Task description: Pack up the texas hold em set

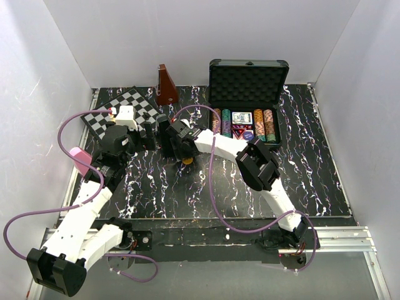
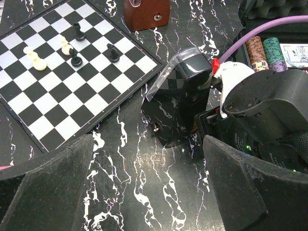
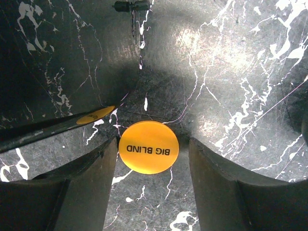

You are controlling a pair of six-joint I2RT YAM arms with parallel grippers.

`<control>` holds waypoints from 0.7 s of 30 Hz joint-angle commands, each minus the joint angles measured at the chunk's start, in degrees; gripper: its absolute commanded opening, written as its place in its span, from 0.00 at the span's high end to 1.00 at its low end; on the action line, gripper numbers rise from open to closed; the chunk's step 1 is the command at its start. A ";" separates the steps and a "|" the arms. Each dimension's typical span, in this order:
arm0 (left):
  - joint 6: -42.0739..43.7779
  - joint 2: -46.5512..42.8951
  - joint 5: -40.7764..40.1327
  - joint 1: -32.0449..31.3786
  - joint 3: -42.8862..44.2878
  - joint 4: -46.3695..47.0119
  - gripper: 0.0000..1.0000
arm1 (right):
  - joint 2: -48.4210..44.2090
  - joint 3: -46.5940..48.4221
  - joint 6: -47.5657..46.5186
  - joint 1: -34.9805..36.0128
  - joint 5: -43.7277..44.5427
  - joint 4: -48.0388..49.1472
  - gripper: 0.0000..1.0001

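Yellow BIG BLIND button (image 3: 148,147) lies flat on marbled tabletop (image 3: 231,72), lower centre of the right-wrist view, the right gripper (image 3: 153,153) spread astride it, apparently not yet pinching, ready to carry it to the open case (image 1: 248,75), overhead view's upper right.

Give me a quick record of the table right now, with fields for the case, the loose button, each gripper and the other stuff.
Case: black hard case with foam lining, lid open, just right of centre at the back of the black marbled table
In case: striped poker chip rows, card deck
Loose piece: yellow round BIG BLIND button, flat on table, outside case
Right gripper: jaws open either side of the button, not closed on it
Left gripper: jaws wide open, empty
Other: black-and-white chessboard with pieces, brown pyramid-shaped object
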 commanded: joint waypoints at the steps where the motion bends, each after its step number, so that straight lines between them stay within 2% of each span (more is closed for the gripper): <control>1: 0.43 -1.32 -1.06 -0.09 0.01 0.17 0.02 | 0.31 -1.33 -0.75 0.80 -0.21 -3.15 0.34; 9: 0.43 -1.15 -1.15 -0.09 0.01 0.17 0.02 | 0.05 -2.65 -0.57 0.71 -0.56 -4.29 0.42; 16: 0.43 -0.97 -1.06 -0.09 0.01 0.17 0.02 | -4.87 -6.43 -0.22 0.18 0.67 -3.59 0.50; 21: 0.43 -0.97 -0.97 -0.09 0.01 0.17 0.02 | -8.91 -7.13 -0.57 -0.43 1.02 -3.59 0.52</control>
